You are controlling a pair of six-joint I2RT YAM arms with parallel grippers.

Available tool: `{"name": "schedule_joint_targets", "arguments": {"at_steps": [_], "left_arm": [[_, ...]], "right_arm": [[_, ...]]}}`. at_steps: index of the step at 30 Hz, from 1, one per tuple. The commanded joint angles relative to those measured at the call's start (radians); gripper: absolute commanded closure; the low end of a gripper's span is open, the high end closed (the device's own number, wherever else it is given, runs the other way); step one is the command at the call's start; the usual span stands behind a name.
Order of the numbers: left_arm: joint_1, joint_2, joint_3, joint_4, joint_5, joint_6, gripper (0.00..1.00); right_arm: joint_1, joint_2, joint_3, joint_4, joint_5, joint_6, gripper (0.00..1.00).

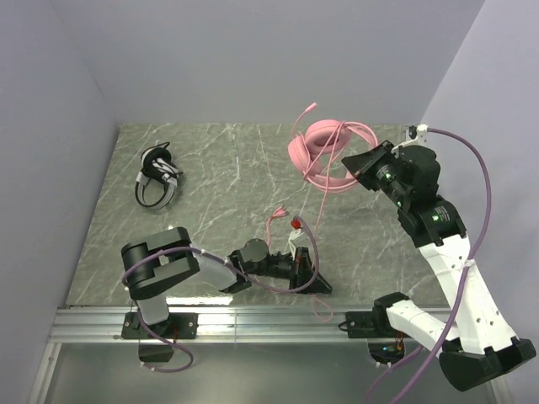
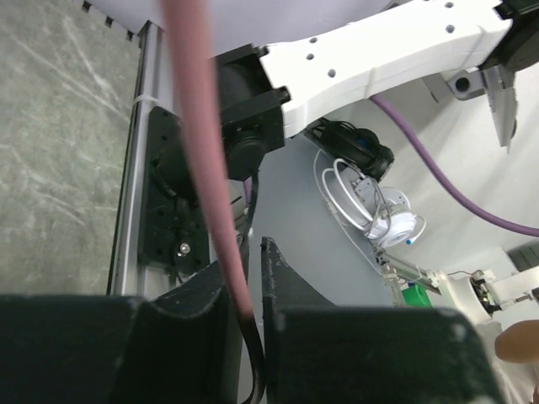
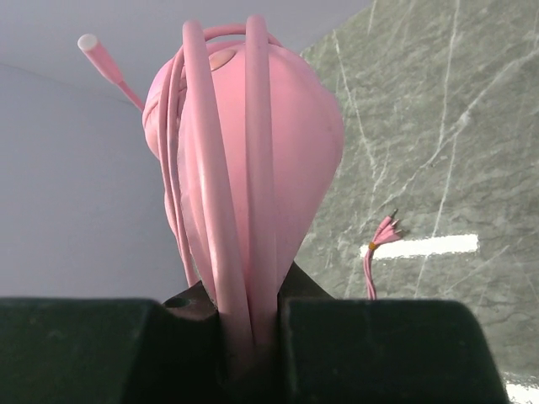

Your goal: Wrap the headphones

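1. the left arm [image 1: 160, 269] is stretching low and sideways along the near edge of the table [image 1: 210, 160], toward the right arm's base, with its wrist close to the surface.
2. the left gripper [image 2: 245, 278] is pinching the pink cable [image 2: 200, 160] between nearly closed fingers, and the cable is running up out of the jaws.
3. the right arm [image 1: 438, 227] is reaching up over the far right part of the table, its wrist pointing left.
4. the right gripper [image 3: 250, 290] is clamping the pink headphones [image 3: 295, 143] together with several cable strands looped over them.
5. the pink headphones are sitting near the back wall, with their cable trailing down toward the left gripper; i cannot tell whether they are touching the table.
6. the black-and-white headphones [image 1: 158, 177] are lying on the far left of the table, well apart from both grippers.
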Motion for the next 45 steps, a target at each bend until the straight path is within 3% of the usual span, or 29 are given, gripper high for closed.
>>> {"name": "schedule_joint_targets", "arguments": {"at_steps": [1,10,19,29,45], "left_arm": [[-0.009,0.030,-0.017,0.076,-0.024,0.037,0.85],[0.001,0.070,0.006,0.052,-0.059,0.114,0.89],[0.067,0.054,0.107,-0.197,-0.116,0.329,0.97],[0.263,0.167,0.093,0.075,0.025,0.199,0.98],[0.469,0.213,0.400,-0.111,0.152,0.209,1.00]], "right_arm": [[-0.016,-0.037,0.086,0.127,-0.043,0.046,1.00],[-0.050,-0.068,0.138,0.127,-0.218,0.081,1.00],[-0.059,-0.127,0.133,0.133,-0.362,0.127,1.00],[-0.065,-0.178,0.170,0.119,-0.497,0.160,1.00],[-0.064,-0.301,0.038,0.117,-0.660,0.174,1.00]]}}
